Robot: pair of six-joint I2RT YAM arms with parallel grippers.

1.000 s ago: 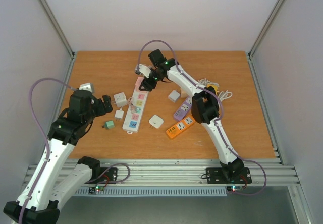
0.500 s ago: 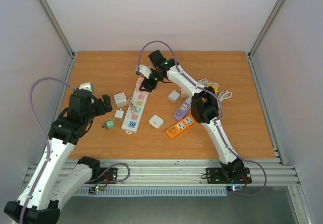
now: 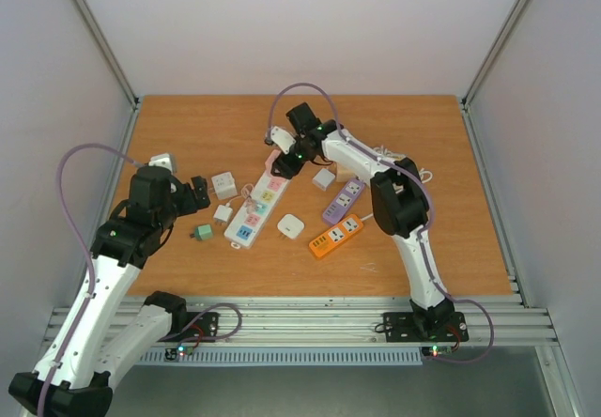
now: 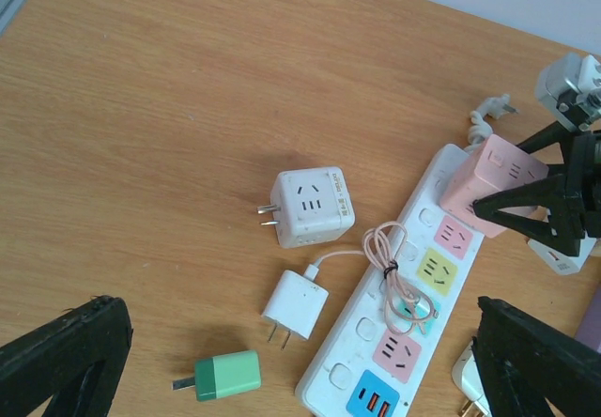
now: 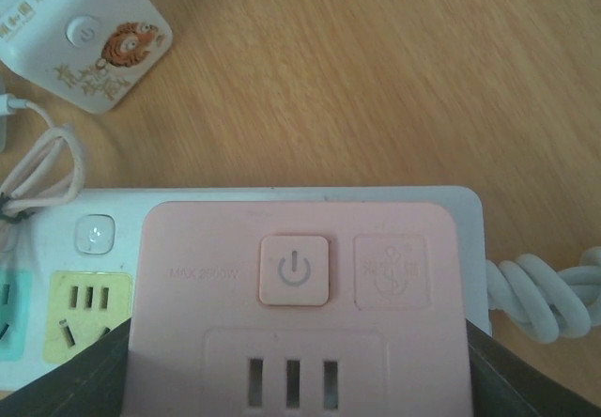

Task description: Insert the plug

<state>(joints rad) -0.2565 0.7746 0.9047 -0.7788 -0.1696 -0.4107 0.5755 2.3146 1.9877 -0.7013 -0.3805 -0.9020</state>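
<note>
A pink cube plug stands on the far end of the white power strip with coloured sockets. My right gripper is shut on it, its dark fingers against both sides of the pink cube plug. The plug's power button faces the right wrist camera, and the strip's white rim shows just beyond. Its prongs are hidden under it. My left gripper hovers open left of the strip, with nothing between its fingers. In the left wrist view the pink plug sits at the strip's top end.
Left of the strip lie a white cube adapter, a white charger with a coiled pink cable, and a green plug. To its right lie a white square adapter, a purple strip and an orange strip.
My right gripper has shifted right and slightly nearer with the pink plug. The strip's far end swung right with it, so the strip lies more slanted. The left arm has stayed still.
</note>
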